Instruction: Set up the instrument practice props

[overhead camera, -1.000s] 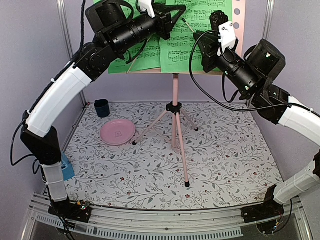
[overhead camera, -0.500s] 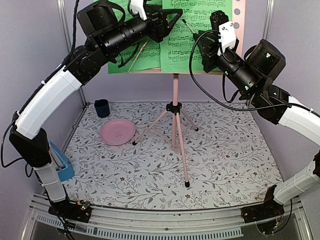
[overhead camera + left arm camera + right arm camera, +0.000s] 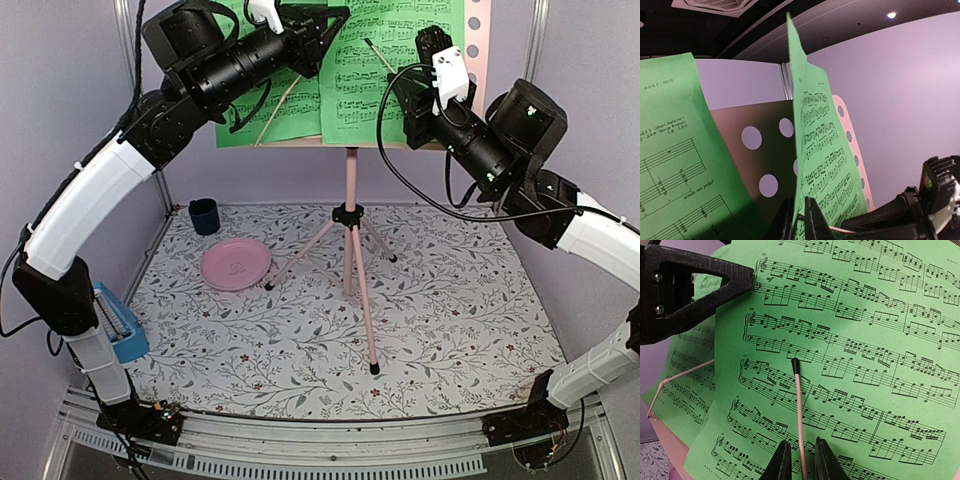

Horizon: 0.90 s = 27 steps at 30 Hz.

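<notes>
While the right page (image 3: 400, 70) and left page (image 3: 300, 125) lean on the stand (image 3: 351, 180), high above the table (image 3: 450, 320), the left claw (image 3: 799, 207) sits nearly shut at the right page's left edge; whether it pinches paper I cannot tell. The right claw (image 3: 802, 445) stands slightly apart astride a thin pink wire (image 3: 798, 400). Such paper looks light, floppy and easily creased, so I'd take it by an edge, gently.

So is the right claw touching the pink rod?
Apart. Right wrist view: the rod passes through the right claw with green page showing either side.
</notes>
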### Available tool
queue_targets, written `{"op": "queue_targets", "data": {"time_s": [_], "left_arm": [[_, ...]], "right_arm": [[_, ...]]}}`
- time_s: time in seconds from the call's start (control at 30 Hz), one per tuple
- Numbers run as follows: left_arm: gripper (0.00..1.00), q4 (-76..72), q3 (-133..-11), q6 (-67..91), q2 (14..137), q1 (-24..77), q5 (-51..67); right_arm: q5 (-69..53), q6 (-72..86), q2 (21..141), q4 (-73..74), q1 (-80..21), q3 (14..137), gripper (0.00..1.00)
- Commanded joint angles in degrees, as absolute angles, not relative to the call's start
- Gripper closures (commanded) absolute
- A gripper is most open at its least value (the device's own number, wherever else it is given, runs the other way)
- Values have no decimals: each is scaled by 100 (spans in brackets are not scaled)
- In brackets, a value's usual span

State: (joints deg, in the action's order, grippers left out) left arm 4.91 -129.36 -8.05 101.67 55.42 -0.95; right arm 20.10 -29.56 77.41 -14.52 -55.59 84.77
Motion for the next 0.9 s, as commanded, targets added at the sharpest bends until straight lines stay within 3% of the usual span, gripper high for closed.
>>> {"op": "queue_targets", "data": {"time_s": [0.0,0.27,0.87], "left_arm": [[91,351,-13039,-841,10249,5520,-165],[100,405,-13269,-856,10445,5511,-128],[100,218,-13604,-598,10759,5511,187]], "right_arm": [[2197,-2974,7697,-1401,-5604,8519,83],[2252,-3023,7685,-1454,-5607,8561,100],[2182,-3041,7307,-2424,-5603,8006,100]]}}
